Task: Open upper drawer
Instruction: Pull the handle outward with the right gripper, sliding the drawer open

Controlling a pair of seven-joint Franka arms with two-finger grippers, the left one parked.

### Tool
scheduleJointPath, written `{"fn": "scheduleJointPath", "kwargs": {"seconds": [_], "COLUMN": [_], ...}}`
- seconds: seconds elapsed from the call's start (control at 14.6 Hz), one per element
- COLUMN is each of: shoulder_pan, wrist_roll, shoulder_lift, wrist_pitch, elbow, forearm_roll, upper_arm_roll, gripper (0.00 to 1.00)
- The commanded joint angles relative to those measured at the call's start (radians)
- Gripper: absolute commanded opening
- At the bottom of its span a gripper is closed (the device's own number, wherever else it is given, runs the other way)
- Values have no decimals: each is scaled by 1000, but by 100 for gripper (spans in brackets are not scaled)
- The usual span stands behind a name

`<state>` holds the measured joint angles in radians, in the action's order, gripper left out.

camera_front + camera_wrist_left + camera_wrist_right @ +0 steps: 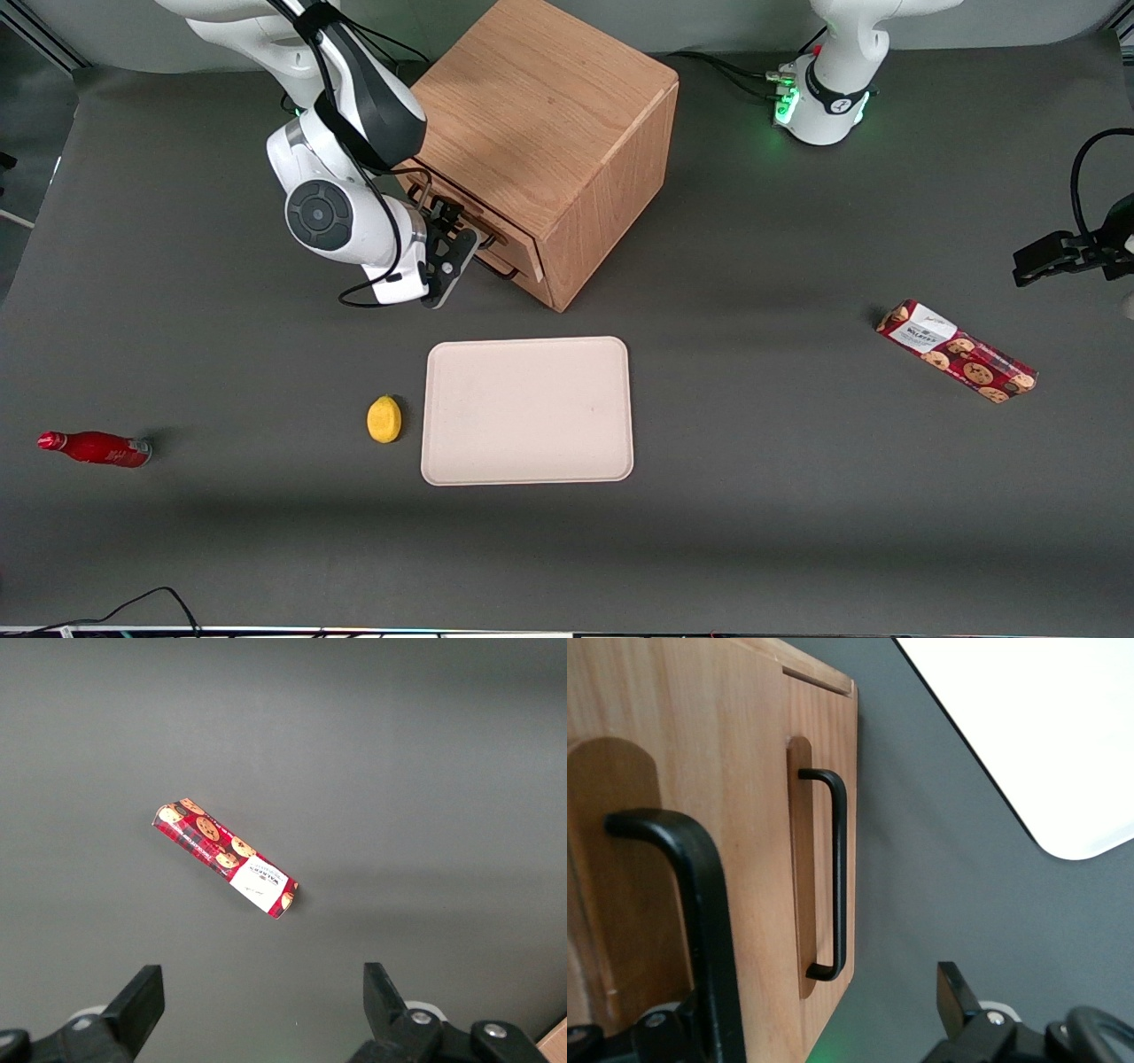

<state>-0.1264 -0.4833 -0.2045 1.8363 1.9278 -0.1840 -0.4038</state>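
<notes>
Upper drawer (620, 859): top of two in the wooden cabinet (540, 115); front mostly hidden.
Gripper (456, 237): at the upper drawer's dark handle (700, 895), fingers wide apart, holding nothing; one finger hidden.
Lower drawer (819, 771): one.
Table: one tray (527, 412), one lemon (384, 419) at its 9 o'clock, one red bottle (93, 448), one cookie pack (957, 352).

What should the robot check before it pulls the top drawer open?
1. The gripper is at the cabinet's front, by the upper drawer: ok.
2. It is at the upper handle, not the lower handle: ok.
3. The fingers are open: ok.
4. The bar sits between both fingers: cannot tell, since one finger is hidden.
5. There is room to slide out, with bare table between the cabinet and the tray: ok.
</notes>
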Motion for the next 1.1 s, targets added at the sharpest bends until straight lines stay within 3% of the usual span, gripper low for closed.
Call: {"fn": "scheduleJointPath", "kwargs": {"seconds": [0.0, 1.03], "shoulder_pan": [-6, 4], "wrist_roll": [-34, -92], "shoulder_lift": [-1, -3], "wrist_pitch": [24, 98], "elbow": [11, 0], "forearm_roll": [15, 47], "upper_arm_roll": [11, 140], "gripper": [100, 100]}}
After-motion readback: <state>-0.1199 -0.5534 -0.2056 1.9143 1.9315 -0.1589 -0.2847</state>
